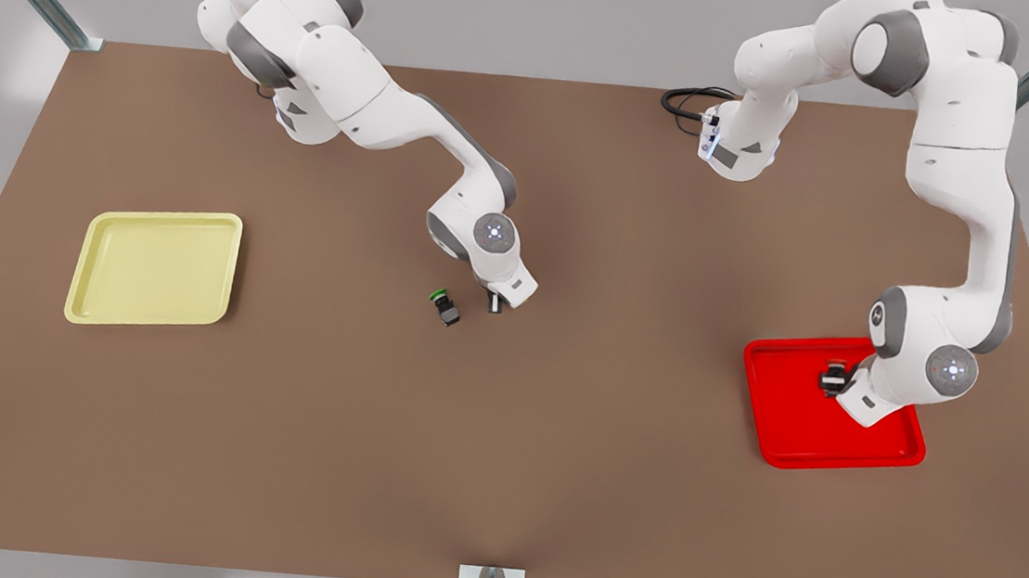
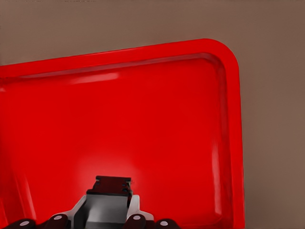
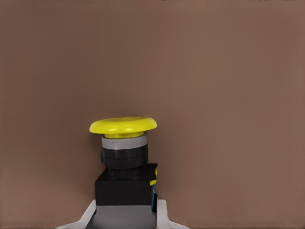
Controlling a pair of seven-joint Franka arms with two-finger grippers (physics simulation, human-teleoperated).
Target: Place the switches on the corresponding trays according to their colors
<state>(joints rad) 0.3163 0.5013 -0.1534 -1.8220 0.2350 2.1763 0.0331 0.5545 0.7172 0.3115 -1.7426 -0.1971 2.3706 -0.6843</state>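
Brown table (image 1: 498, 474) fills the scene, lots of bare room across the near half and the middle. Yellow tray (image 1: 155, 268) sits toward the front view's left, nothing in it, well clear of the table edge and well apart from both arms. Red tray (image 1: 830, 410) on the front view's right, near that side's table edge.

Left gripper (image 1: 834, 380) is low over the red tray, inside the rim, closer to the tray's far edge. In the left wrist view its fingers (image 2: 136, 212) are clamped on a dark boxy body, the red switch (image 2: 112, 188) by the look of it, cap not visible; open red floor ahead, and the tray's rounded corner and raised rim off to one side.

Right gripper (image 1: 496, 302) is mid-table, low, w/ free table all round. Right wrist view: fingers (image 3: 162, 214) grasping the yellow switch (image 3: 125, 157), cap up, bare brown surface beyond.

Green switch (image 1: 446, 306) lies on the table just beside the right gripper, apart from it, tipped on its side.
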